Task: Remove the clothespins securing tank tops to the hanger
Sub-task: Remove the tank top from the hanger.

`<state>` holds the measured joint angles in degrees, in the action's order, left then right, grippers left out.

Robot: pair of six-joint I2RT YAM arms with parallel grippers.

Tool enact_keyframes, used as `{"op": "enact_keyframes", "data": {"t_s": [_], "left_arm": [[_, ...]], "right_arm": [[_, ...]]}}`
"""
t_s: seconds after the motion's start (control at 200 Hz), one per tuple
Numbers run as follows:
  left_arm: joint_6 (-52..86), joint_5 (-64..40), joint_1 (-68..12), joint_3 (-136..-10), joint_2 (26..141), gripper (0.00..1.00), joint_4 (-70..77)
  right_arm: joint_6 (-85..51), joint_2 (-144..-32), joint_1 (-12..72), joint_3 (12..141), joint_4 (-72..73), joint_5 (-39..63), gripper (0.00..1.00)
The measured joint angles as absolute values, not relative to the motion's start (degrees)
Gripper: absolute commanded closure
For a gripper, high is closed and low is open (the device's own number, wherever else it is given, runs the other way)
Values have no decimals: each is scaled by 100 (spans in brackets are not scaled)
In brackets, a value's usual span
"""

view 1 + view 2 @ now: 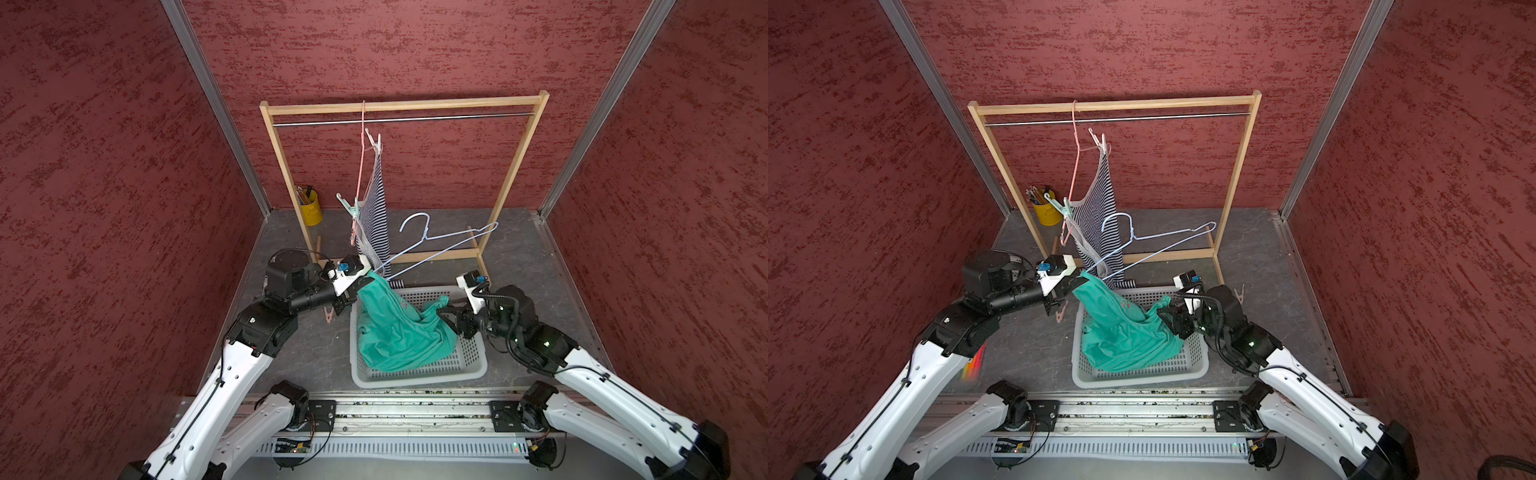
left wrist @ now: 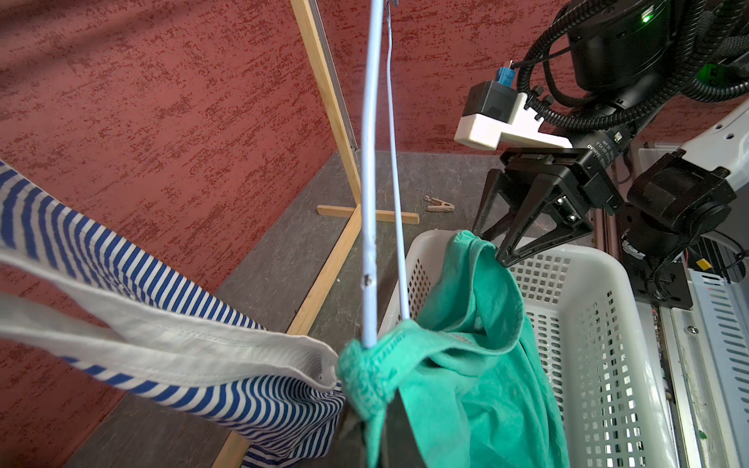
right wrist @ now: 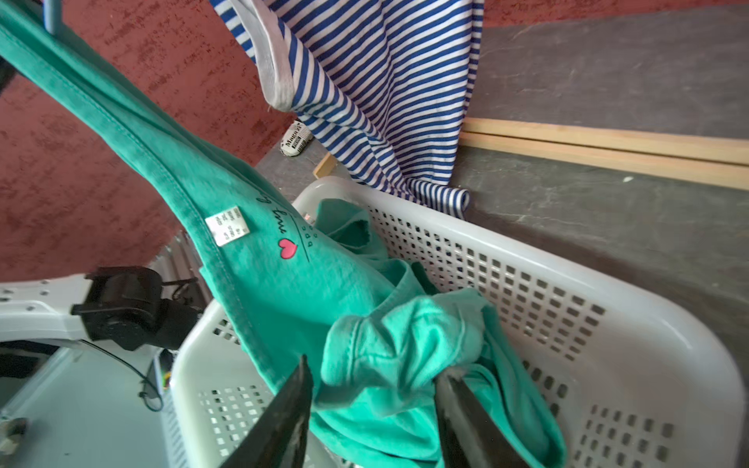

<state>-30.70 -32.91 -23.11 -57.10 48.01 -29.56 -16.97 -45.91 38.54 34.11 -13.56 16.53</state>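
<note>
1. We count two clothespins in place on the pink hanger (image 1: 360, 166). A mint green clothespin (image 1: 350, 206) sits low on its near arm, and a pale clothespin (image 1: 375, 141) sits high beside the hook. Both pin the striped tank top (image 1: 374, 208).
2. That hanger hangs from the rail (image 1: 399, 119) of the wooden rack, turned almost edge-on to us, so the two pegs lie one above the other. The mint one's long axis is tilted, jutting up and out toward the left arm's side.
3. Two loose pink clothespins lie on the counter: one (image 1: 328, 316) just beside the left arm's wrist, and one (image 1: 1239, 293) past the right arm.
4. The teal tank top (image 1: 399, 328) carries no pegs. Most of it is heaped in the white basket (image 1: 469, 365).
5. One strap stretches up to the left claw (image 1: 365, 276), which is clamped on it at the corner of the blue hanger (image 1: 449, 239).
6. The right claw (image 3: 375, 377) hovers over the basket with its jaws apart. Teal cloth bunches between them, unpinched.
7. The mint peg lies above and behind the left claw and nearer that arm, but that claw is occupied. The free right claw would have to reach across the basket and upward.
</note>
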Motion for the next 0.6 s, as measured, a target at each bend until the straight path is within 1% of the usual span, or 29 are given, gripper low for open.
{"op": "enact_keyframes", "data": {"t_s": [0.035,0.085,0.1,0.225,0.446,0.601], "left_arm": [[-3076,-3282,-2316,-5710,4799,100,-2958],[-3092,-3260,-2320,-5710,4799,100,-2963],[-3094,-3249,-2322,-5712,4799,100,-2969],[-3162,-3203,-2322,-5712,4799,100,-3041],[-3251,-3177,-2364,-5710,4794,100,-3201],[-3312,-3197,-2381,-5710,4790,100,-3271]], "right_arm": [[-1693,-4534,3854,3413,-1437,1601,23],[-1684,-4431,3854,3420,-1553,1518,4],[-1669,-4386,3854,3424,-1603,1492,1],[-1579,-4042,3857,3573,-1927,1306,1],[-1302,-3505,3857,4292,-2226,923,1],[-996,-3479,3859,4842,-2239,725,1]]}}
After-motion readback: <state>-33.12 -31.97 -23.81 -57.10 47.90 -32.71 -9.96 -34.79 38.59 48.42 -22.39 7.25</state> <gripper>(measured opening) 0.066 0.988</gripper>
